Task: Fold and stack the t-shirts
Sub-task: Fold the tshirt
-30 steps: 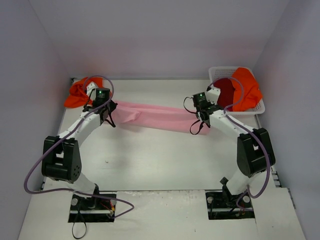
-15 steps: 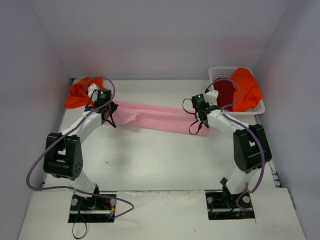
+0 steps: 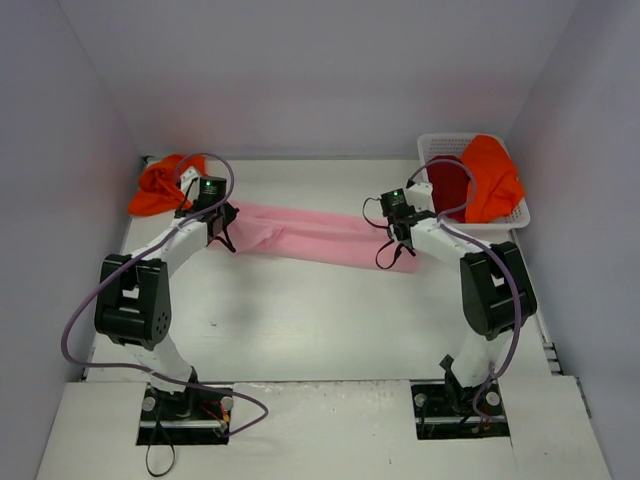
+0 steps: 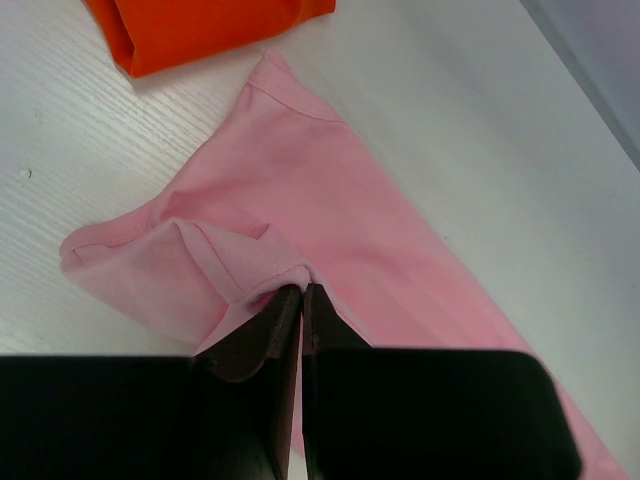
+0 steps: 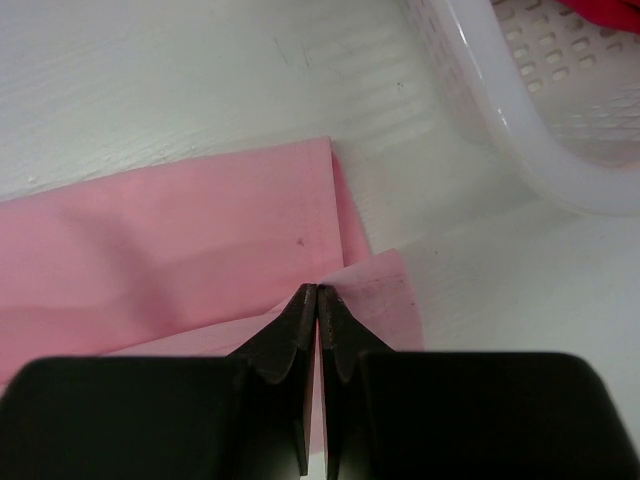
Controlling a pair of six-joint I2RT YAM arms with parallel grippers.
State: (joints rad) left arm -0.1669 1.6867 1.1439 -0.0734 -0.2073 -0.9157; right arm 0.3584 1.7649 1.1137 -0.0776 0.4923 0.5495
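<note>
A light pink t-shirt (image 3: 310, 236) lies folded into a long band across the table's far middle, stretched between both arms. My left gripper (image 4: 301, 289) is shut on a bunched fold at its left end (image 4: 250, 262). At the shirt's right end (image 5: 200, 240), my right gripper (image 5: 318, 291) is shut on the cloth. One bright orange t-shirt (image 3: 155, 186) lies crumpled at the far left, just beyond the left gripper (image 3: 222, 216). Another orange t-shirt (image 3: 492, 178) and a dark red one (image 3: 450, 183) sit in the basket by the right gripper (image 3: 398, 226).
A white latticed basket (image 3: 515, 215) stands at the far right; its rim (image 5: 500, 100) is close to the right gripper. Grey walls close in the table on three sides. Cables loop from both arms over the table.
Both grippers and the pink shirt's ends are in about the same place as before. The band still lies on the table between them. Both stay shut.
</note>
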